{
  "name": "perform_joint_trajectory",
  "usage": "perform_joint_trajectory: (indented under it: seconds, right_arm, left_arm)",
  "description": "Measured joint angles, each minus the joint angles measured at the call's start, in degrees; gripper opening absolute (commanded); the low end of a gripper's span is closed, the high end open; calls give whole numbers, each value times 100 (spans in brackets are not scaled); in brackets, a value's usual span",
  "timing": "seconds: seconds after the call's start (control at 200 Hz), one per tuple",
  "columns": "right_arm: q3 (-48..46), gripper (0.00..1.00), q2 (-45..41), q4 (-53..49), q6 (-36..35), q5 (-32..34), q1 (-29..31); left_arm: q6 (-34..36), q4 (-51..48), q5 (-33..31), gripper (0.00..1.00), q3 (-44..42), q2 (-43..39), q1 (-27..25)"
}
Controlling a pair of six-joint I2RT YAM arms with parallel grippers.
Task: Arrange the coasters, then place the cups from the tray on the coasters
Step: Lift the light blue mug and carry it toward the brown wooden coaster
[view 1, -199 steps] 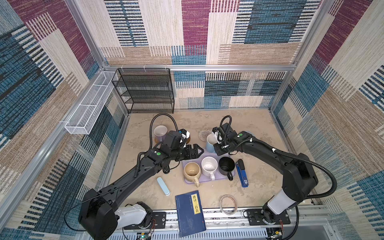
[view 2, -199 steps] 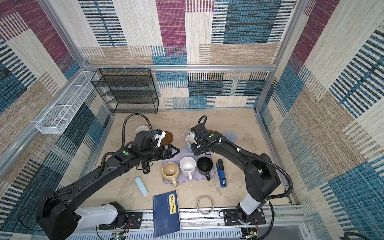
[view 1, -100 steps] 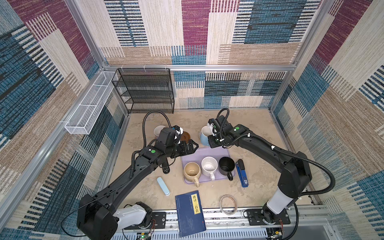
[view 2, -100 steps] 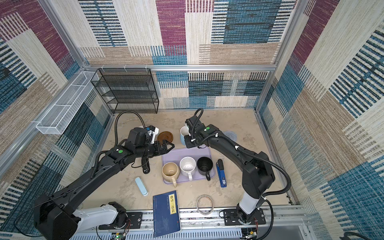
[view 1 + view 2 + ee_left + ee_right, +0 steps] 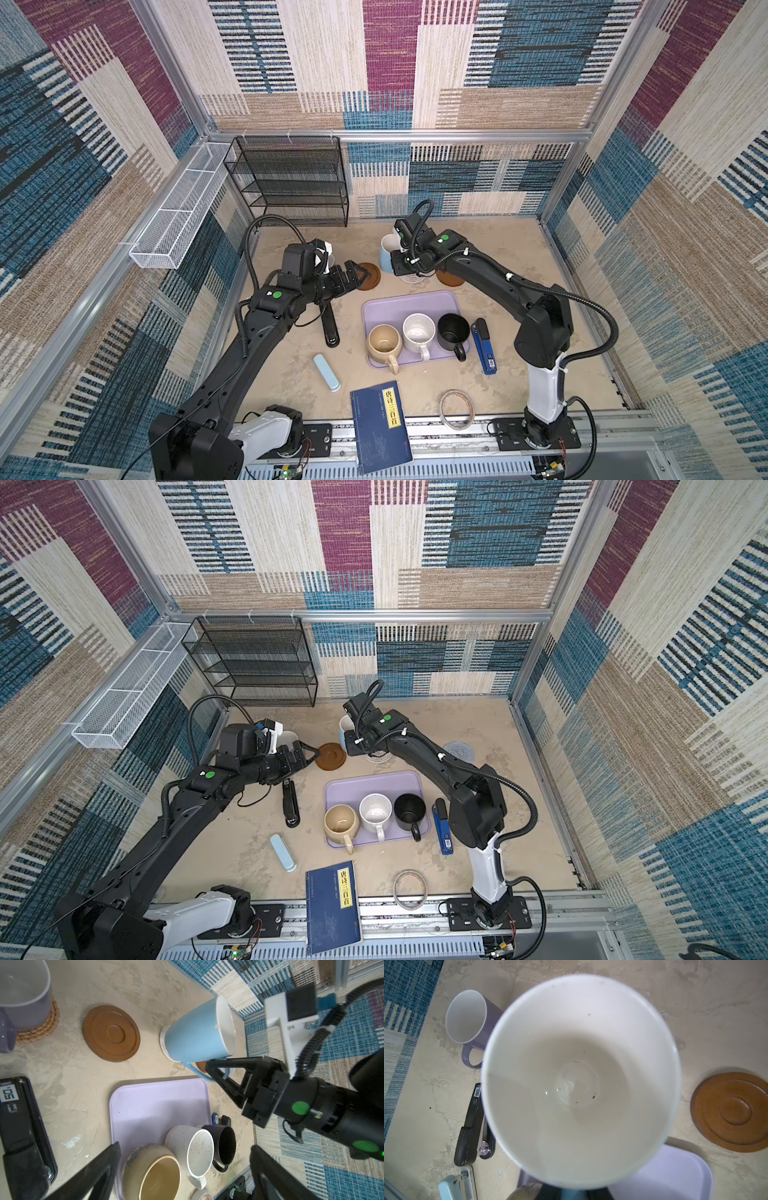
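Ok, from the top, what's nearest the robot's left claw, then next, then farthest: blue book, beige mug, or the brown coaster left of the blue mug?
From the left gripper, in a top view:
1. Brown coaster, right beside it.
2. Beige mug, on the tray.
3. Blue book, at the front edge.

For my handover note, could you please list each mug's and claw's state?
Lilac ceramic mug: upright on tan rattan coaster.
Light blue ceramic mug: tilted over whitish lacy coaster.
Beige mug: upright on lilac plastic tray.
Speckled white mug: upright on tray.
Black mug: upright on tray.
Left claw: open.
Right claw: shut on blue mug's handle.
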Motion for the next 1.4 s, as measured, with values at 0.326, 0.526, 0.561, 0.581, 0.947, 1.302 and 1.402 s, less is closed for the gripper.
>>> perform_joint_trajectory:
  seconds: [0.326,0.526,0.561,0.581,0.947,1.302,1.402]
  right_arm:
    - [1521,0,1093,-487,225,186,153]
    - [2205,0,1709,-608,245,149,236]
    - [2240,0,1764,-599,247,118,240]
    - [2256,0,1794,-595,247,107,243]
    - [2426,0,2208,-573,267,96,264]
    - [2144,0,2243,-190,7,33,323]
    - [2170,0,2352,-125,-35,50,345]
  left_arm:
    - [251,-271,-166,100,428,225,273]
    - [247,-212,-87,98,428,391,396]
    - [247,-168,-39,99,428,435,435]
    - [247,-151,-11,99,428,459,450]
    - [234,-22,28,100,345,752,542]
    - [199,214,72,100,251,935,557]
    - [201,225,72,100,216,929,557]
